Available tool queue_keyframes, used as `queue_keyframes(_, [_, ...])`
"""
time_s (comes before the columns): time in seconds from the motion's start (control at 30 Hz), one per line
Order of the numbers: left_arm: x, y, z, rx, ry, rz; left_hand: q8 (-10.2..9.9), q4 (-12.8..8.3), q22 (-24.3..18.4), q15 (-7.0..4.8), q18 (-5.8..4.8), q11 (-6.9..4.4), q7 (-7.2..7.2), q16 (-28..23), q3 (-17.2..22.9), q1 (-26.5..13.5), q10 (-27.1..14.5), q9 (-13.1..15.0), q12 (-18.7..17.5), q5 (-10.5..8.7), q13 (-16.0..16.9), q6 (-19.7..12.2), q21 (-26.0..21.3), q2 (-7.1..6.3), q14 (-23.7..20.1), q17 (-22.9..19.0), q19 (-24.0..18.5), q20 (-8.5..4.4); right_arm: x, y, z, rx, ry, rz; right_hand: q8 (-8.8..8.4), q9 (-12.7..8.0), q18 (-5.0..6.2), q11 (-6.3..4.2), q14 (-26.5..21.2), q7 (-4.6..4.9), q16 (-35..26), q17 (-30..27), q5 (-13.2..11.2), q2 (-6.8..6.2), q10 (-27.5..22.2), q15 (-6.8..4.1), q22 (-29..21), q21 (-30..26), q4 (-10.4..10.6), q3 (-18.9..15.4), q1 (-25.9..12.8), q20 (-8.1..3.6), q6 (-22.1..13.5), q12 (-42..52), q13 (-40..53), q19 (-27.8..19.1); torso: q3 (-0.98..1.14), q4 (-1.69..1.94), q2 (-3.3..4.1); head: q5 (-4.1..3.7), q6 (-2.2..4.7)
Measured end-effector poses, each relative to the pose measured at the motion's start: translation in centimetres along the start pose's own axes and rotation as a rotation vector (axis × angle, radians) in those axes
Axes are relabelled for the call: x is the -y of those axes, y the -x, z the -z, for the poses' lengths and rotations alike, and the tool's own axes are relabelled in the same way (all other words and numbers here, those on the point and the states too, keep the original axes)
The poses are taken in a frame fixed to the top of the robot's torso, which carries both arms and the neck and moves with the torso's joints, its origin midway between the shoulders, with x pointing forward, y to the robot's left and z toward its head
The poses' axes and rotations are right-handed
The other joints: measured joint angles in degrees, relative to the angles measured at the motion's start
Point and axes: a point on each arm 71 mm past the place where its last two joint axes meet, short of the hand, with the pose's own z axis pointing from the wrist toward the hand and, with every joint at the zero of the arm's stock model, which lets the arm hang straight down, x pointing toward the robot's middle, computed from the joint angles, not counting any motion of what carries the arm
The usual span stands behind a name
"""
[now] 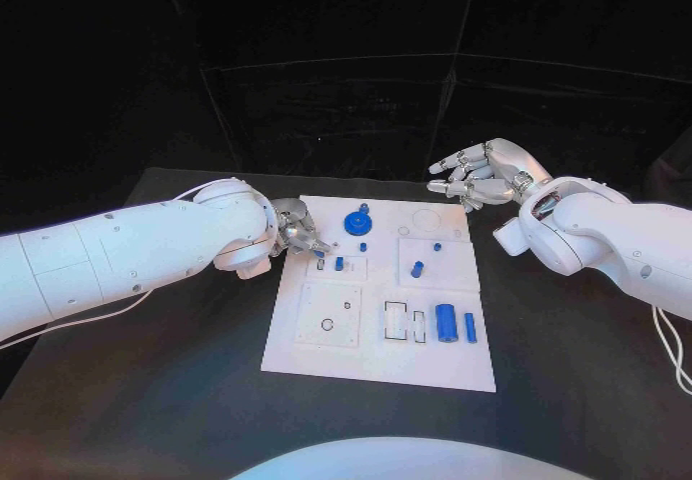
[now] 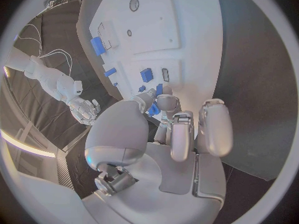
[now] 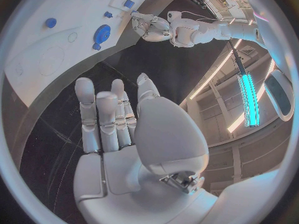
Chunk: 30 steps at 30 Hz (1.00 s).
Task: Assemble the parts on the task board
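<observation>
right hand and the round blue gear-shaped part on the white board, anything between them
No part. In the head view, only bare white task board, with a faint circle outline, and black table separate the right hand from the round blue gear-shaped part.

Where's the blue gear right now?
Head view: the blue gear sits at the task board's far edge, just right of the left hand.

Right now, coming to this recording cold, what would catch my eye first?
The white task board in the middle of the black table, dotted with small blue parts, stands out at once, above all the blue gear-shaped part near its far edge. The left hand reaches over the board's far left corner, fingertips at a small blue part. The right hand hangs with fingers apart, holding nothing, beyond the board's far right corner.
</observation>
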Motion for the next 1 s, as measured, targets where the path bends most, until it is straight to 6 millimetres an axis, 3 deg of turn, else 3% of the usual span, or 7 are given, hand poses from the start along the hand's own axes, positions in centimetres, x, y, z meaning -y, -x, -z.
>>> queue_keyframes(0.2, [-0.04,-0.85,0.01,0.017,-0.008,-0.026,0.0,-0.2,0.1,0.00,0.00,0.20,0.08,0.0,0.6,-0.6,0.2,0.1,0.3,-0.02,0.1,-0.1,0.0,-0.10,0.0,0.0,0.0,0.00,0.08,0.04,-0.01,-0.001,-0.002,0.000,0.00,0.0,0.01,0.00,0.0,0.00,0.0,0.0,0.0,0.00,0.0,0.00,0.0,0.0,0.0,0.0,0.0,0.00,0.0,0.0,-0.1,0.0,0.00,-0.04,0.08,0.02,-0.05])
queue_keyframes(1.0, [-0.02,-1.17,0.13,0.012,0.004,-0.098,0.2,-0.6,0.2,0.01,0.00,0.00,0.00,0.0,1.5,-0.7,0.4,0.1,0.3,-0.14,0.3,0.1,0.0,-0.22,0.0,0.0,0.0,0.01,0.12,-0.01,-0.04,-0.004,-0.004,-0.001,-0.01,0.0,0.00,0.00,0.0,0.00,0.0,0.1,0.0,0.00,0.0,0.00,0.0,0.0,0.0,0.0,0.0,0.00,0.0,0.0,-0.1,0.0,0.10,-0.15,0.08,0.06,-0.51])
